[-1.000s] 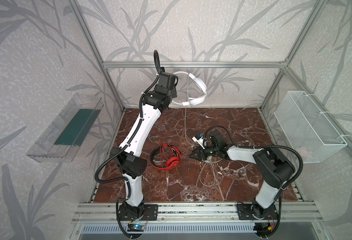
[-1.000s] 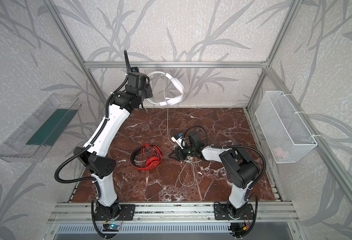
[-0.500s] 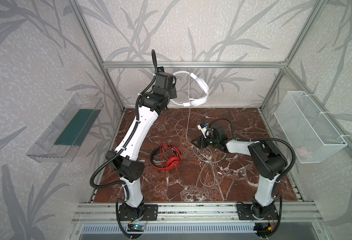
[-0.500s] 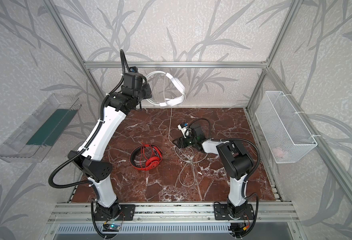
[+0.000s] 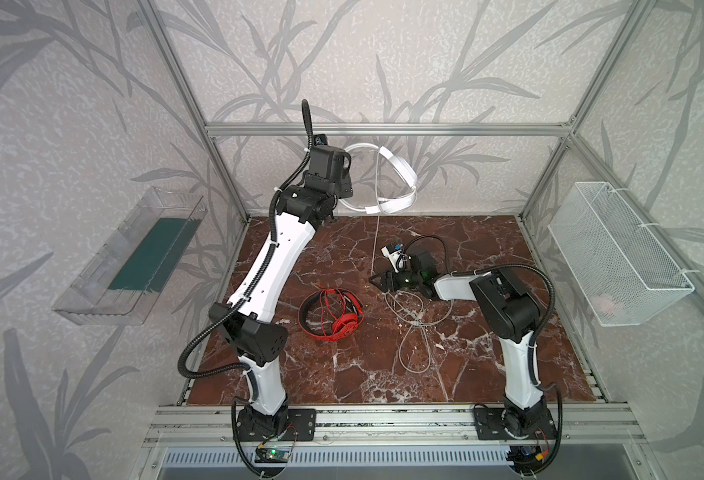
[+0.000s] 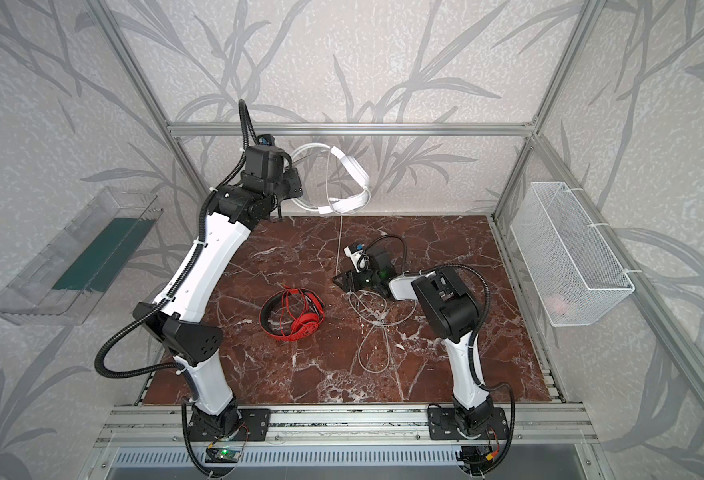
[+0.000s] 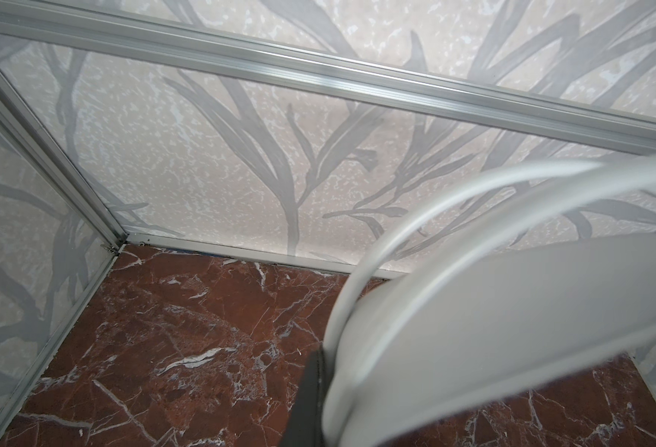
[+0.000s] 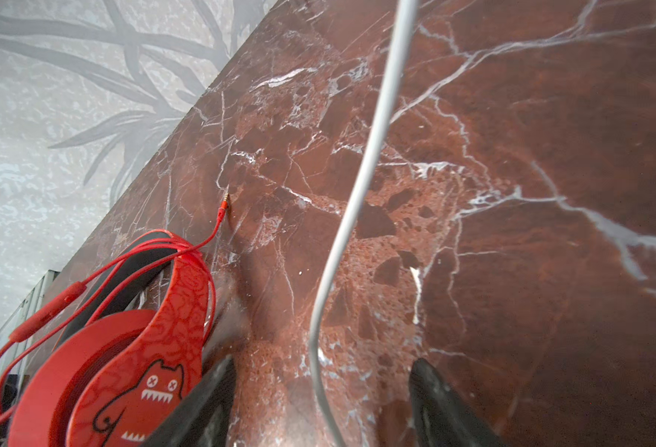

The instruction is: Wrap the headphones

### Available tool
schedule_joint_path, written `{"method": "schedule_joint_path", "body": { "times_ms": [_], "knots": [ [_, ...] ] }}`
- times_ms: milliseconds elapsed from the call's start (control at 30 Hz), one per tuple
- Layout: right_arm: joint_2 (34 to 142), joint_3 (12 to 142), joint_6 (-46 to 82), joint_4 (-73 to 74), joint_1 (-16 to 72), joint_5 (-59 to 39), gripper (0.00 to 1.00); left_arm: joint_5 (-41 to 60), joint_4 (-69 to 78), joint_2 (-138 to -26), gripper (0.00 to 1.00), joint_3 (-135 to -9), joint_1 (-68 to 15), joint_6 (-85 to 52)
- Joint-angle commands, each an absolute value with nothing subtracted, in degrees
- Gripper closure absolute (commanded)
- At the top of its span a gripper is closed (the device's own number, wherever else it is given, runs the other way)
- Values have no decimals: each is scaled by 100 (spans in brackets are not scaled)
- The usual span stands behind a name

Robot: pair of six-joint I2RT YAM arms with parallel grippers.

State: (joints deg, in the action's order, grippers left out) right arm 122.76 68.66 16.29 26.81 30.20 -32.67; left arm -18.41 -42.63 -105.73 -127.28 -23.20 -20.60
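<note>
The white headphones (image 5: 400,174) (image 6: 352,168) hang high by the back wall, and my left gripper (image 5: 347,195) is shut on their band. In the left wrist view the white band (image 7: 512,309) fills the space beside one dark finger (image 7: 309,394). Their white-grey cable (image 5: 376,237) drops to the table and ends in loose loops (image 5: 414,320). My right gripper (image 5: 377,279) (image 6: 339,280) stands open low over the table, with the cable (image 8: 361,185) running untouched between its jaws (image 8: 322,362). The red headphones (image 5: 333,309) (image 8: 144,348) lie on the table just left of it, their cable wound round them.
A clear plastic tray (image 5: 134,266) hangs on the left wall and a white wire basket (image 5: 616,257) on the right wall. The red cable's plug (image 8: 223,203) rests on the marble table (image 5: 342,374). Aluminium frame posts stand at the back corners.
My right gripper has moved toward the back of the table and a little left, up to the hanging cable. The left arm has shifted slightly, still holding the white headphones.
</note>
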Motion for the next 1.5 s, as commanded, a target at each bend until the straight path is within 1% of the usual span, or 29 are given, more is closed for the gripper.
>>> {"method": "schedule_joint_path", "body": {
  "times_ms": [0, 167, 367, 400, 533, 633, 700, 767, 933, 1067, 1233, 1467],
  "knots": [
    [12513, 7154, 1724, 2761, 3077, -3273, 29, -1847, -4009, -10406, 100, -12701, -2298, -2281],
    [12901, 7735, 1903, 2227, 3109, -3226, 33, -1831, -4012, -10441, 100, -12702, -2285, -2320],
    [13094, 7882, 1968, 2116, 3198, -3228, 47, -1834, -3981, -10409, 100, -12567, -2285, -2362],
    [13112, 7844, 2016, 2199, 3197, -3258, 51, -1830, -3962, -10387, 100, -12524, -2277, -2373],
    [13075, 7572, 2213, 2715, 3205, -3419, 73, -1854, -3873, -10303, 100, -12324, -2268, -2399],
    [12924, 7281, 2265, 3099, 3208, -3554, 87, -1859, -3789, -10227, 100, -12131, -2241, -2447],
    [12814, 7091, 2250, 3256, 3216, -3586, 95, -1846, -3713, -10175, 100, -12013, -2225, -2482],
    [12692, 6898, 2239, 3384, 3226, -3635, 100, -1844, -3688, -10160, 100, -11949, -2210, -2499],
    [12306, 6410, 2170, 3522, 3228, -3758, 100, -1865, -3636, -10150, 100, -11849, -2175, -2496],
    [11822, 6033, 1940, 3345, 3247, -4078, 100, -1902, -3614, -10186, 100, -11740, -2147, -2480],
    [10828, 5636, 995, 2179, 3389, -4252, 100, -2036, -3472, -10199, 100, -11399, -2114, -2520],
    [9391, 4844, 49, 1191, 3821, -4175, 100, -2086, -3151, -10208, 100, -10855, -2022, -2749]
  ]
}}
